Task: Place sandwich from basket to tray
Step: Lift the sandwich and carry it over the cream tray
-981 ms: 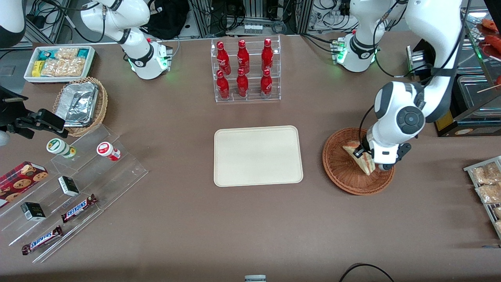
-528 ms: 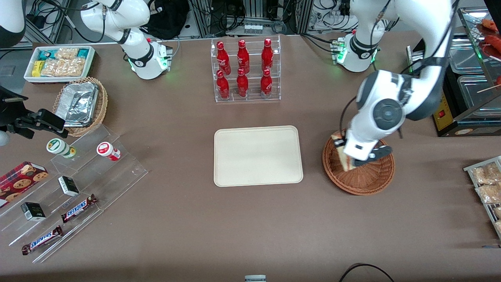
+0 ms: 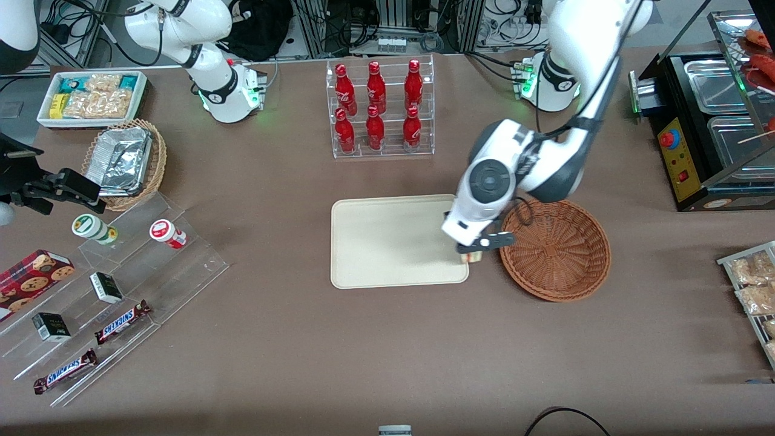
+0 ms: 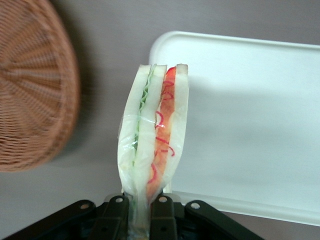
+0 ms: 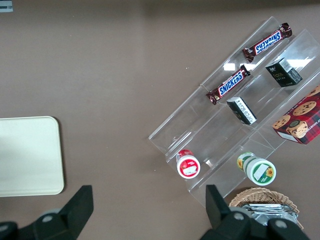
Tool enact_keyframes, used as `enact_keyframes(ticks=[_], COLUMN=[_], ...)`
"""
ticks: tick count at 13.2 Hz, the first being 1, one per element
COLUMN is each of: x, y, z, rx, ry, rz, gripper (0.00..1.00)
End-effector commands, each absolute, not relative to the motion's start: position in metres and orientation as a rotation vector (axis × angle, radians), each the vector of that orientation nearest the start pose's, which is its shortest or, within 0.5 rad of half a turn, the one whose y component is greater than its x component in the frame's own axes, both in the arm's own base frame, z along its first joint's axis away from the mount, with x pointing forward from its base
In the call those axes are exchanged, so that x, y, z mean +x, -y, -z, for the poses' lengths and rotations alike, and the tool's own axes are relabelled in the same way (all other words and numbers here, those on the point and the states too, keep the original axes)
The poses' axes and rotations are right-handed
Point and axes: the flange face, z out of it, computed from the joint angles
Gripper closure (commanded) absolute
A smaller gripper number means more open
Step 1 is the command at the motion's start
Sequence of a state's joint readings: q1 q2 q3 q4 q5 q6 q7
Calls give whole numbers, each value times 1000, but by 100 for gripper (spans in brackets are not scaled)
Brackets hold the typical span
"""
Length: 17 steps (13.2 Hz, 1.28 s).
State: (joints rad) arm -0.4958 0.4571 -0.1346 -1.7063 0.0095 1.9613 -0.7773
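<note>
My left gripper (image 3: 471, 249) (image 4: 139, 212) is shut on the sandwich (image 4: 153, 132), a plastic-wrapped wedge of pale bread with red and green layers. It hangs in the air over the edge of the cream tray (image 3: 387, 242) (image 4: 250, 120) that lies nearest the reddish-brown wicker basket (image 3: 560, 249) (image 4: 35, 95). In the front view only a small corner of the sandwich (image 3: 472, 257) shows under the wrist. The basket beside the tray holds nothing.
A clear rack of red bottles (image 3: 380, 109) stands farther from the front camera than the tray. A black warmer with steel pans (image 3: 708, 139) and bagged pastries (image 3: 754, 284) lie toward the working arm's end. Snack shelves (image 3: 103, 290) and a foil-tray basket (image 3: 124, 162) lie toward the parked arm's end.
The gripper has lifted the sandwich out of the basket and carried it sideways to the tray's edge. The basket now holds nothing.
</note>
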Motion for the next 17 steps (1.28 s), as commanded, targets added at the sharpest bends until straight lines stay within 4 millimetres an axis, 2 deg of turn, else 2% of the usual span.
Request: enact_keyframes(ticks=[1, 3, 4, 7, 10, 14, 16, 17], x=[527, 528, 519, 509, 502, 490, 490, 489], y=[412, 428, 446, 474, 489, 504, 505, 507], z=[-303, -297, -296, -282, -276, -250, -238, -236], rx=[-3044, -3061, -3074, -3095, -3142, -3141, -3141, -3147], ry=[253, 296, 283, 323, 333, 355, 382, 381], rz=[-270, -238, -221, -184, -173, -191, -189, -185], gripper=[94, 94, 94, 95, 95, 93, 90, 83])
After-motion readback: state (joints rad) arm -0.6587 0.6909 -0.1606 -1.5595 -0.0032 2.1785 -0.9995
